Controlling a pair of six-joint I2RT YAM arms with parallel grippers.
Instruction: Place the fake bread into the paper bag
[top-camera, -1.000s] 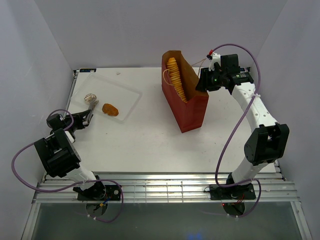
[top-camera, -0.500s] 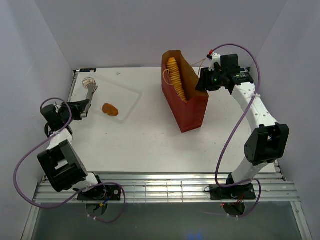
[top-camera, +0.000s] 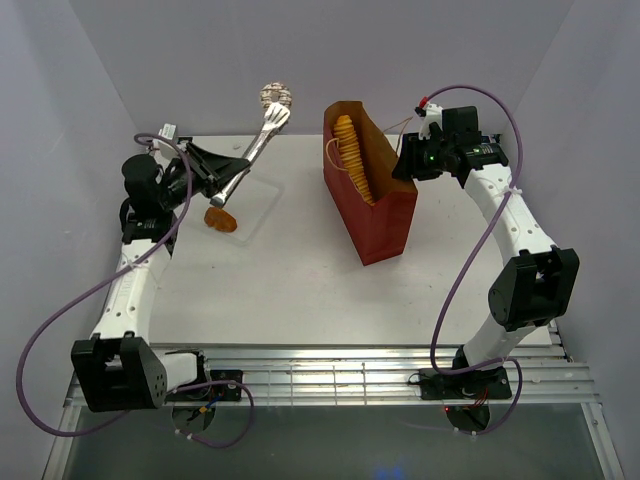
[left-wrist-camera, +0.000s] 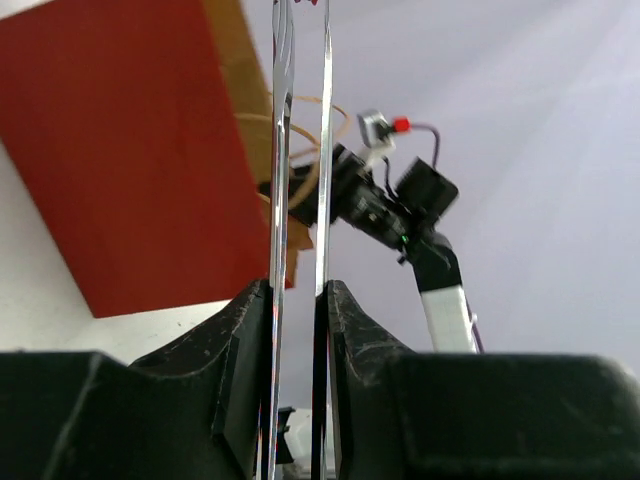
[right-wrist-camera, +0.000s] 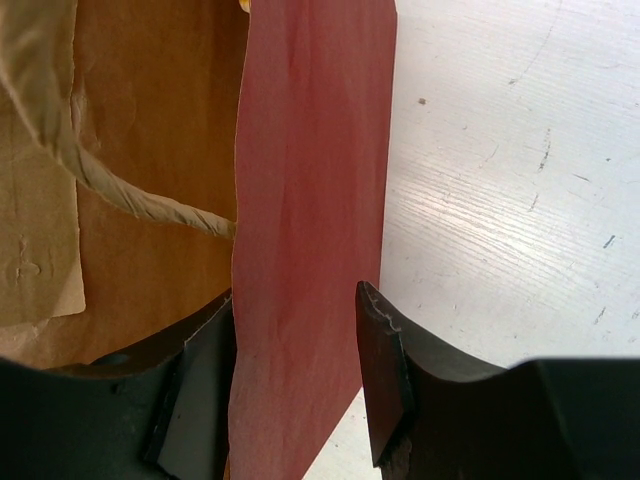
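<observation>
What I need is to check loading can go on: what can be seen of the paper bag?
The paper bag is tall, rectangular, dark red outside and brown inside, with thin tan string handles. It stands upright on the white table, mouth open upward. A long stack of round yellow discs leans inside it. The right claw straddles its right wall, one finger inside, one outside; whether it pinches is unclear.

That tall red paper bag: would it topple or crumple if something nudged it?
Probably tippy: the paper bag stands tall and narrow. Its thin wall likely flexes rather than resists, and the right gripper straddles it.
</observation>
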